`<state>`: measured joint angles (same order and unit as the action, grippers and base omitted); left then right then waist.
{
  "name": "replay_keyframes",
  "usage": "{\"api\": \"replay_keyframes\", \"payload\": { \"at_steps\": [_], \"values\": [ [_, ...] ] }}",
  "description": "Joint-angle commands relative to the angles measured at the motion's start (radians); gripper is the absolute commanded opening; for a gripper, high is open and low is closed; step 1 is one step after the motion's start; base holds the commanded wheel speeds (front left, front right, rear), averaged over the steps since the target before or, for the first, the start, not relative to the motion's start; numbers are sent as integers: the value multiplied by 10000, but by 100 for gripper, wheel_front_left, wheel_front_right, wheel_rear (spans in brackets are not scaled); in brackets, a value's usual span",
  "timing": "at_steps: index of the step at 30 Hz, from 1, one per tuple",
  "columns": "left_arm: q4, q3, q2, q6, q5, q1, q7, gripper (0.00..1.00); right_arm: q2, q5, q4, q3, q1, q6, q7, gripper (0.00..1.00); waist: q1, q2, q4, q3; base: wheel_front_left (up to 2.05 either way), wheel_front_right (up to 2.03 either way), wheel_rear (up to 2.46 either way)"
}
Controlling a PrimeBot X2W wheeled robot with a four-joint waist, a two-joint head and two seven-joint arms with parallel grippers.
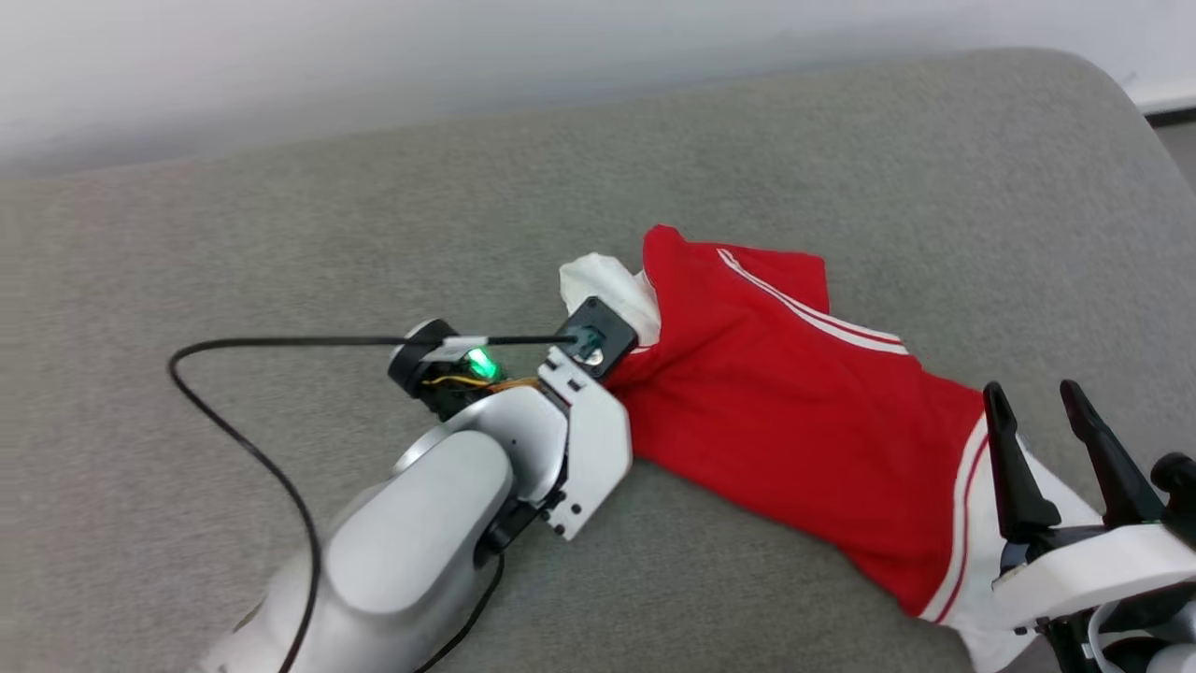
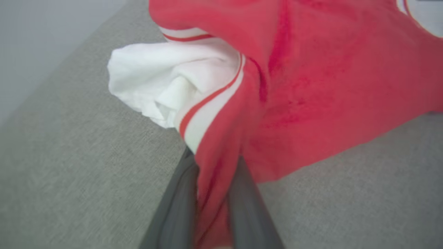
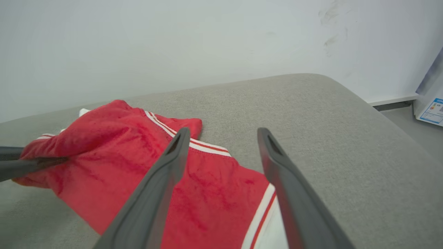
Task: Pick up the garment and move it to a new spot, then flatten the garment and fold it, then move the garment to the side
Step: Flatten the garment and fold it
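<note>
The garment (image 1: 794, 393), a red jersey with white sleeves and striped trim, lies crumpled on a grey cushion (image 1: 280, 262). In the left wrist view my left gripper (image 2: 214, 157) is shut on a fold of its red cloth (image 2: 328, 86), beside a bunched white sleeve (image 2: 155, 79). In the head view the left wrist hides those fingers at the shirt's left edge. My right gripper (image 1: 1031, 388) stands open over the shirt's right end, near the other white sleeve. The right wrist view has its open fingers (image 3: 224, 130) above the red cloth (image 3: 121, 152), nothing between them.
A black cable (image 1: 234, 421) loops from the left arm across the cushion. A pale wall runs behind. The cushion's rounded corner is at the far right, with floor and a white box (image 3: 431, 107) beyond it.
</note>
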<state>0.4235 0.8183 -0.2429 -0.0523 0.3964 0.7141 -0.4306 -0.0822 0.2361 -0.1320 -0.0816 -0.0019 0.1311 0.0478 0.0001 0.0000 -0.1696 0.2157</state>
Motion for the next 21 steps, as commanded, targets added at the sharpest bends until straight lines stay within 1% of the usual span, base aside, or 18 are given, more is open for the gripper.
{"api": "replay_keyframes", "payload": {
  "at_steps": [1,5,7,10,12,14,17,18,19,20,21],
  "values": [
    [-338,-91,-346,178,-73,-399,25,0,-13,-79,-79,-12,127,-7,57,100,-1,0,548,-496,0,0,0],
    [-1726,-360,-1331,780,123,-1561,-262,0,8,-108,-204,-77,393,-7,201,100,-1,0,1096,-876,0,0,0],
    [-2372,-596,-1734,1219,422,-2391,-386,0,27,-105,-263,-115,510,-7,295,100,-1,0,1297,-974,0,0,0],
    [-2954,-1022,-2121,1942,999,-3794,-399,0,60,-132,-392,-139,602,-5,363,100,-1,0,1515,-1071,0,0,0],
    [-3164,-1252,-2079,2335,1395,-4589,-201,0,75,-143,-473,-149,667,-7,396,100,-1,0,1619,-1110,0,0,0],
    [-3200,-1426,-1988,2651,1650,-5177,54,100,82,-132,-539,-136,680,-7,481,100,-1,0,1704,-1140,0,0,0],
    [-3300,-1763,-1766,3043,1761,-5624,825,100,55,-187,-640,-103,658,-7,572,100,-1,0,1805,-1224,0,0,0],
    [-3300,-1763,-1766,3043,1761,-5624,825,100,55,-187,-640,-103,658,-7,572,100,-1,0,1805,-1224,0,0,0],
    [-3443,-2014,-1628,3302,1666,-5750,1503,100,25,-214,-683,-105,711,-7,648,100,-1,0,1859,-1336,0,0,0],
    [-3533,-2133,-1613,3429,1614,-5790,1828,100,23,-206,-699,-116,734,-7,684,100,-1,0,1877,-1398,0,0,0],
    [-3533,-2133,-1613,3429,1614,-5790,1828,100,23,-206,-699,-116,734,-7,684,100,-1,0,1877,-1398,0,0,0]
  ]
}}
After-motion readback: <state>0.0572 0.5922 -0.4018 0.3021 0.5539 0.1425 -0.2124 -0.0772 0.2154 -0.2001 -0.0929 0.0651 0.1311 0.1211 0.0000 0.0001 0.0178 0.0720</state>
